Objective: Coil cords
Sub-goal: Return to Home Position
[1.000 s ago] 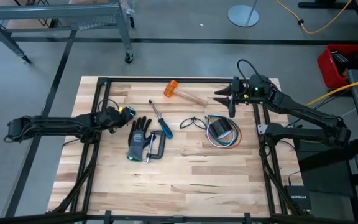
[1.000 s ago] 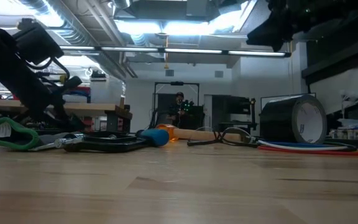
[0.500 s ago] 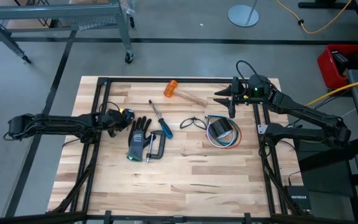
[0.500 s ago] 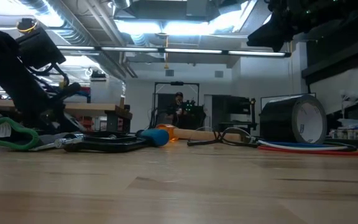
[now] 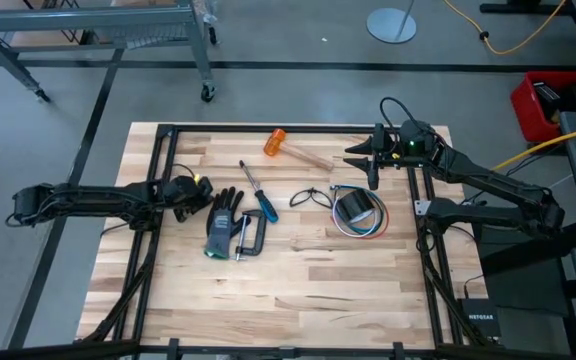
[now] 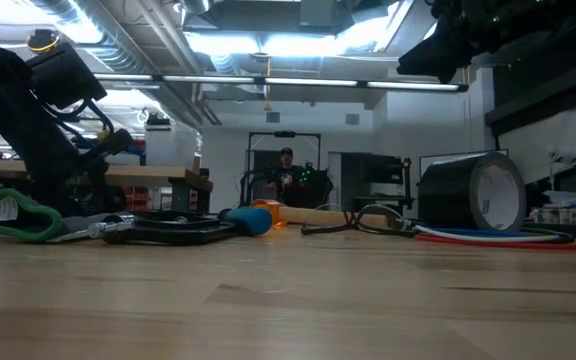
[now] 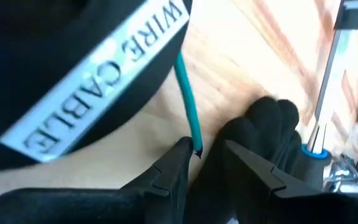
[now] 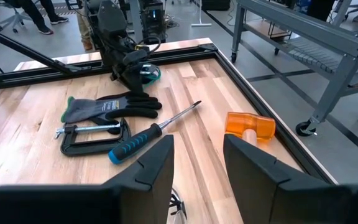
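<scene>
The teal-green cord (image 7: pixel 185 87) lies coiled (image 6: pixel 13 215) at the table's left edge, with a black labelled band (image 7: pixel 98 87) on it. Its free end sits between the open fingers of my left gripper (image 7: pixel 205 148), close to one fingertip. I cannot tell whether it touches. A pair of black-framed glasses (image 5: pixel 311 198) lies mid-table. The red, white and blue wires (image 5: pixel 362 226) lie coiled under a tape roll (image 5: pixel 358 207). My right gripper (image 5: pixel 360 158) hangs open above the table's far right corner, holding nothing.
A black glove (image 5: pixel 223 222) and a black clamp (image 5: pixel 250 235) lie just right of my left gripper. A blue-handled screwdriver (image 5: pixel 258 192) and an orange-headed hammer (image 5: pixel 288 148) lie toward the far edge. Black frame rails (image 5: pixel 158 170) border the table. The near half is bare wood.
My left gripper has moved a little across and down, and its fingers have parted, letting go of the teal cord's end.
</scene>
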{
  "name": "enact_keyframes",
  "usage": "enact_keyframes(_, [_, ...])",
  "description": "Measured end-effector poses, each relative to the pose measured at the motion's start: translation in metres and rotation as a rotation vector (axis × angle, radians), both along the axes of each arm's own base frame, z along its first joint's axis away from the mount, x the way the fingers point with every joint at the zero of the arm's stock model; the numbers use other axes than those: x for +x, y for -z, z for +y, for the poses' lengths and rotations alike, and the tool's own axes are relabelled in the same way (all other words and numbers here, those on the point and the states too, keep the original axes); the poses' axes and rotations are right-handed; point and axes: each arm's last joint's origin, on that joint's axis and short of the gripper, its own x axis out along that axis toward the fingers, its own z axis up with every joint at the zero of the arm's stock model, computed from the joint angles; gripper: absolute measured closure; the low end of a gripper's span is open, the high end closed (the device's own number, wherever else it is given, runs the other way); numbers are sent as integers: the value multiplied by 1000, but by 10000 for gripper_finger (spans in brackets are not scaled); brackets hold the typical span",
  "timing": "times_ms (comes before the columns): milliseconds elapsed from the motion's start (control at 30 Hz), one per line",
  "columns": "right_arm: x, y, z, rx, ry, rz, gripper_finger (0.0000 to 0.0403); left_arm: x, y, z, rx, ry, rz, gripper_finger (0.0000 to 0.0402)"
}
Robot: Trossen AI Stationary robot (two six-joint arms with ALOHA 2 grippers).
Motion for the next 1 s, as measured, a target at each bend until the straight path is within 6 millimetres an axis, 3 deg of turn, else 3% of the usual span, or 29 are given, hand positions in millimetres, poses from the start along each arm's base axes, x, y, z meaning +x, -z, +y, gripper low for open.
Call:
enact_keyframes(267, [0, 0, 0, 0, 0, 0, 260, 2, -3, -1, -10, 51, -70, 322])
enact_keyframes(600, [0, 0, 0, 0, 0, 0, 260, 10, -24, -2, -6, 127, -317, 327])
enact_keyframes(800, [-5, -6, 3, -17, 0, -30, 260, 16, -54, 0, 319, 316, -457, 327])
enact_keyframes(1000, [-23, -21, 14, -67, 1, -114, 260, 12, -87, 0, 674, 440, -503, 327])
